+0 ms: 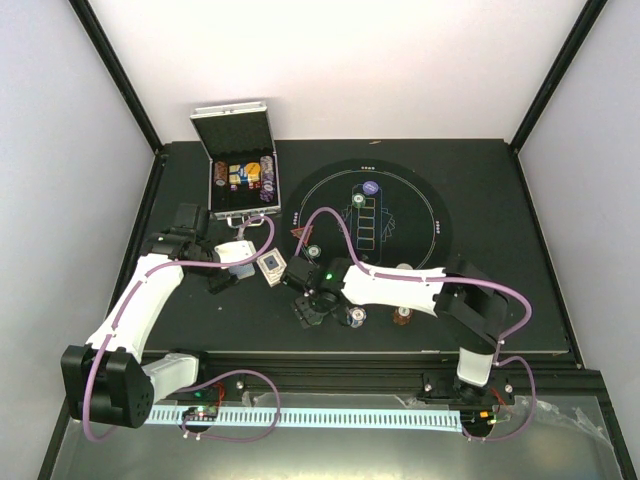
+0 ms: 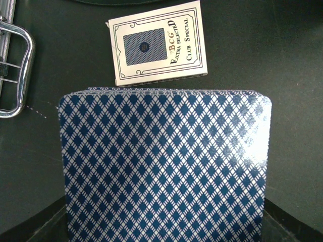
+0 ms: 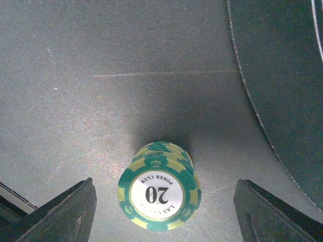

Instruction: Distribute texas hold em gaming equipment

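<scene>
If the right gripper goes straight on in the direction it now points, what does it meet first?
Probably the short stack of round green-and-cream poker chips marked 20, standing between the right gripper's open fingers; depth is unclear.

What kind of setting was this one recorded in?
Probably a lab robot cell: black-framed white wall panels boxing in a black table, with an open silver case and round printed mat staged on it.
</scene>
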